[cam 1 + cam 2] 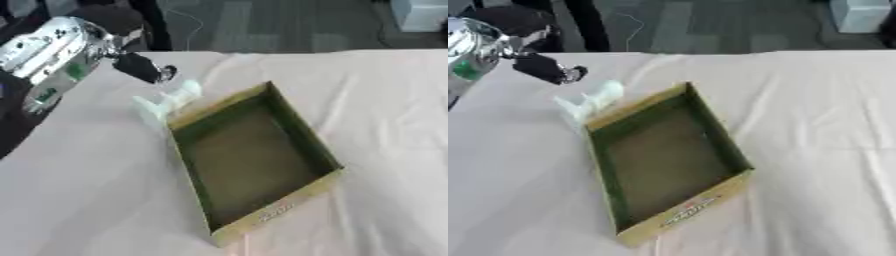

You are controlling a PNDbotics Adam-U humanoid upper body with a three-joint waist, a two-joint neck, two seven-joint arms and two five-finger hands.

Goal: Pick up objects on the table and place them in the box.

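An open cardboard box [273, 212] with a dark green inside lies askew in the middle of the table, and nothing shows in it. A pale white-green object [166, 103] lies on the cloth against the outside of the box's far left corner; its shape is blurred. My left arm, silver with a green patch, comes in from the upper left. Its black left hand [140, 67] hovers just beyond the pale object and a little to its left, apart from it. My right hand shows in neither view.
A whitish cloth [385, 125] covers the table, with wide bare areas right and left of the box. The table's far edge runs along the top, with grey floor behind it. A white container [420, 14] stands on the floor at the far right.
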